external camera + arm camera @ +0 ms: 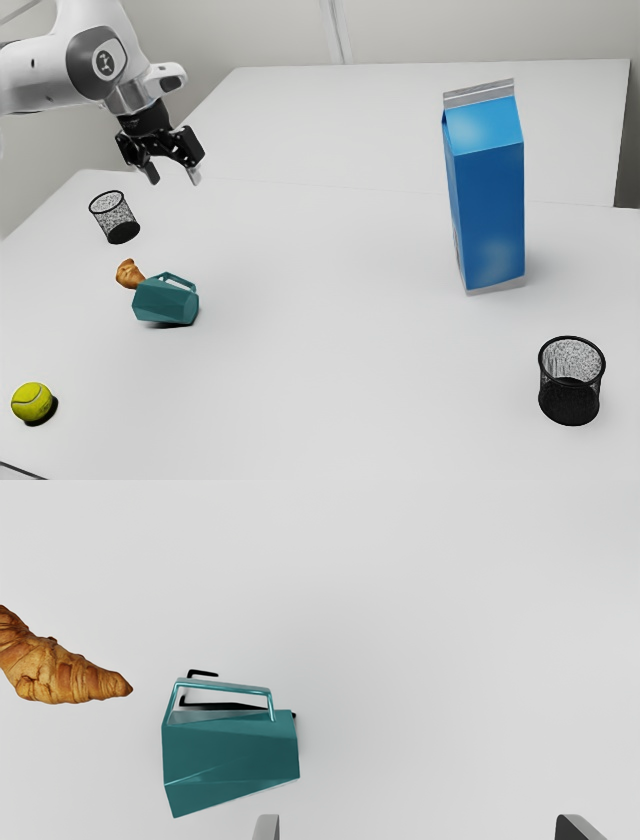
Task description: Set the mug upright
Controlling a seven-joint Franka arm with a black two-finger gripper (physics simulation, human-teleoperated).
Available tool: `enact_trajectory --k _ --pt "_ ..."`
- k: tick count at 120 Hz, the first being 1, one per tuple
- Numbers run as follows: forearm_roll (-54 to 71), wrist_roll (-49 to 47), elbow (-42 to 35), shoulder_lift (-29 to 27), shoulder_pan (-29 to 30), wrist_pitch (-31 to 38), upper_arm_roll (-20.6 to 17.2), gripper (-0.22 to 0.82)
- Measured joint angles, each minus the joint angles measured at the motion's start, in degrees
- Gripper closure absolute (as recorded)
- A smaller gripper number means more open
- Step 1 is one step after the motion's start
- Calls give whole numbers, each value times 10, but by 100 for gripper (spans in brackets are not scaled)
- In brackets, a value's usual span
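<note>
On the white tabletop [340,400], toward the exterior view's left, lies the teal mug [165,302], resting on its side with its handle [177,281] raised. The croissant [128,274] is near one end of the body. The gripper [173,178] hangs above the table, well apart from the mug and in contact with nothing; its two fingers stand separated. Farther off are the blue carton [488,200] and the tennis ball [33,402].

Seen from the wrist, the faceted body and thin, angular handle are distinct, with a gap between mug and croissant. The mug lies nearer one finger, offset from the middle of the grasp opening. The jaws are wide open, with bare tabletop between the tips; nothing is held. Judged by appearance, the mug is rigid and fairly light, its smooth facets liable to slip under a shallow pinch; if ceramic, it would chip when dropped. The slender handle offers a narrow purchase, about which the body might swivel. A firmer hold is probably across the body, fingers on opposing walls, after the hand centers over it; lifting and a quarter-turn would then bring the base downward.
</note>
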Motion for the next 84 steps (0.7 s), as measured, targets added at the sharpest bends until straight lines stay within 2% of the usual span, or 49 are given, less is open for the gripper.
enact_trajectory --k 33,53,67,84 --pt "0 13 0 -3 0 2 0 0" --pt "-9 18 -57 -58 -5 3 3 0" --pt "-42 23 -106 -112 -25 -9 42 0" --pt "-100 48 -137 -124 1 -26 117 0"
